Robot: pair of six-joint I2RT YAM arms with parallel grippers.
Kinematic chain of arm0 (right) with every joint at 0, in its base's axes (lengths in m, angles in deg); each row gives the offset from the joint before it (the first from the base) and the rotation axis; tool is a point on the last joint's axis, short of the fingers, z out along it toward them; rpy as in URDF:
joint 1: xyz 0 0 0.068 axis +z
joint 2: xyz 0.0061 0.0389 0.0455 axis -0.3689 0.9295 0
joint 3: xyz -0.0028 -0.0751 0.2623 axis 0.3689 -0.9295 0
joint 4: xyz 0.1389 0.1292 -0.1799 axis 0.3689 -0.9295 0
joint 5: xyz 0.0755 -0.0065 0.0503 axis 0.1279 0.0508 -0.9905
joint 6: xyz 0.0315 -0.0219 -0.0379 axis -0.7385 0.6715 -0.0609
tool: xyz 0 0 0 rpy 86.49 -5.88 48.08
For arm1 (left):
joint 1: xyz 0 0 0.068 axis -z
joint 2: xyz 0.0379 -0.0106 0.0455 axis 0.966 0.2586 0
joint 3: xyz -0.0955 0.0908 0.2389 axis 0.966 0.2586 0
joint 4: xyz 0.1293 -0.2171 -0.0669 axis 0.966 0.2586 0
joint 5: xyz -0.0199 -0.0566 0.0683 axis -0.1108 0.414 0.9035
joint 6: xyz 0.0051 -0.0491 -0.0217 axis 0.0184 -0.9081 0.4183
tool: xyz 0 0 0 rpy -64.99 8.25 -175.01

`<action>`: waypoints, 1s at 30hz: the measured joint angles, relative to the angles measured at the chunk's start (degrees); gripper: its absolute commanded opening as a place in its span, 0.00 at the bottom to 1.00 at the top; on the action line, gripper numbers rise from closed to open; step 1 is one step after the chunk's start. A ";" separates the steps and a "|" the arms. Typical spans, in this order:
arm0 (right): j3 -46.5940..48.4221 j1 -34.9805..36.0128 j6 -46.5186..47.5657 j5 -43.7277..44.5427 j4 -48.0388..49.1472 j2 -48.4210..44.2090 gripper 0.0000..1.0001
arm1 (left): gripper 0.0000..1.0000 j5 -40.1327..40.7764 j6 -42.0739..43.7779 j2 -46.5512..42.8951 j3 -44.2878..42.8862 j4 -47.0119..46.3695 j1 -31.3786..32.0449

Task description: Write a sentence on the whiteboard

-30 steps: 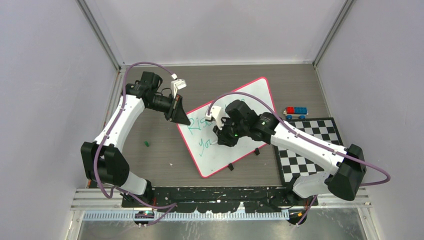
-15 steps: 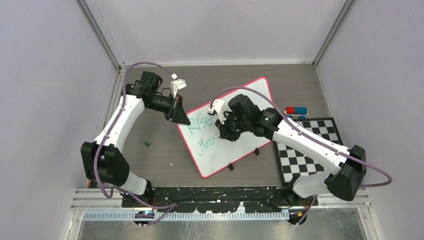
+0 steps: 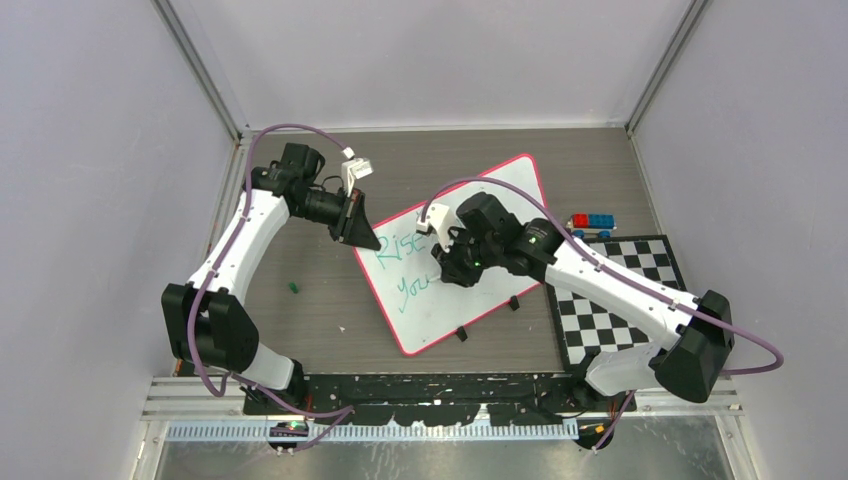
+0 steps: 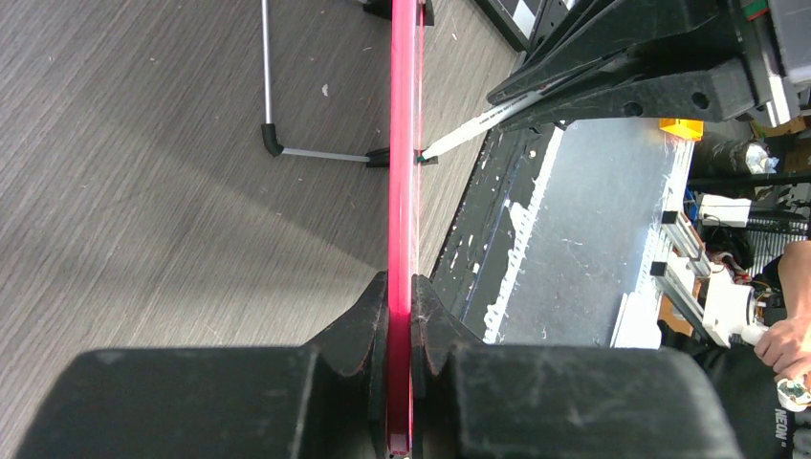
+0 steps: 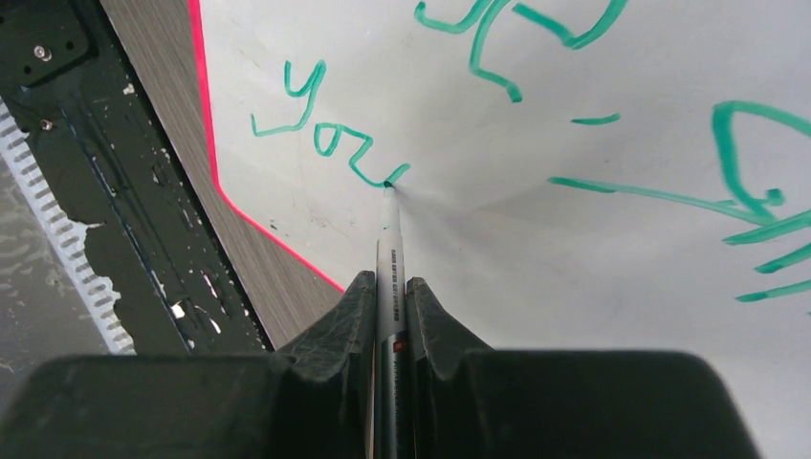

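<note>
Two lines of teal writing (image 3: 398, 248) show on the whiteboard (image 3: 505, 195), "Rise" above and "you" below. Over the last second the right arm (image 3: 600, 280) has moved only slightly, uncovering a little more of the writing. The marker (image 5: 390, 249) now has its tip on the board at the tail of the "u", and the right jaws are closed on its barrel. The left arm (image 3: 250, 240) has not moved; its jaws grip the board's pink-red rim at the left corner, steadying it. The board sits slantwise at mid-desk (image 3: 320, 290), between the arms and just beside the chequered mat (image 3: 620, 300). I judge the second line barely begun, so more words are probably to come.
</note>
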 measured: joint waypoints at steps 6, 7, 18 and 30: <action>-1.33 0.00 0.09 -1.29 -0.39 0.00 0.00 | 0.00 -0.02 0.02 0.00 0.00 0.00 0.00; -1.44 0.00 0.22 -1.31 -0.46 0.00 0.00 | 0.00 -0.02 0.02 0.00 0.00 0.00 0.00; -1.36 -0.90 2.10 -0.24 -3.76 -1.97 0.00 | 0.00 -0.22 0.04 0.09 0.00 0.00 0.02; 1.11 -1.18 1.55 0.81 -0.98 -1.60 0.00 | 0.00 -0.26 0.04 0.11 -0.02 0.00 0.02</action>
